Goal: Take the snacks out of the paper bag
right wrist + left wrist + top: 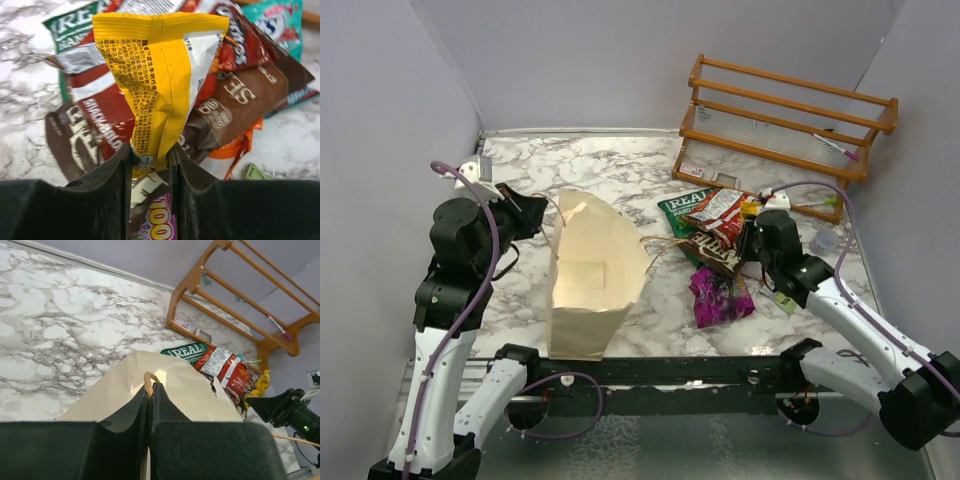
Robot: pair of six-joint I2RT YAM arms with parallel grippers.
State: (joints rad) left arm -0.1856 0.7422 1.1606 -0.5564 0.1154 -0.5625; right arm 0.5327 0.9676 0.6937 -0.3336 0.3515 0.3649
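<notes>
The yellow packet [157,75] is pinched by one short end in the right gripper [150,155], whose jaws are closed to a narrow gap on the foil. The packet's long axis runs straight out from the fingertips, away from the wrist. Directly beyond and beneath it the pile of snacks [720,240] is spread on the table [610,165], with a green bag [682,205], a red packet [722,210], a dark brown packet [715,252] and a magenta packet [718,297] among them. The held packet is therefore judged to be still over the pile and not over the open bag, so a sideways carry is called for before any release. The paper bag [590,270] stands upright and open to the left of that pile, just beside it, between the two arms. No packet can be made out inside it from above. The left gripper [150,390] is fully closed on the cord handle [149,378] at the bag's far left rim, by which the mouth is held open. The right arm is the nearer to the pile, the left to the bag. Any further reach into the bag would have to be made leftward by the right arm across the bag's near right rim.
</notes>
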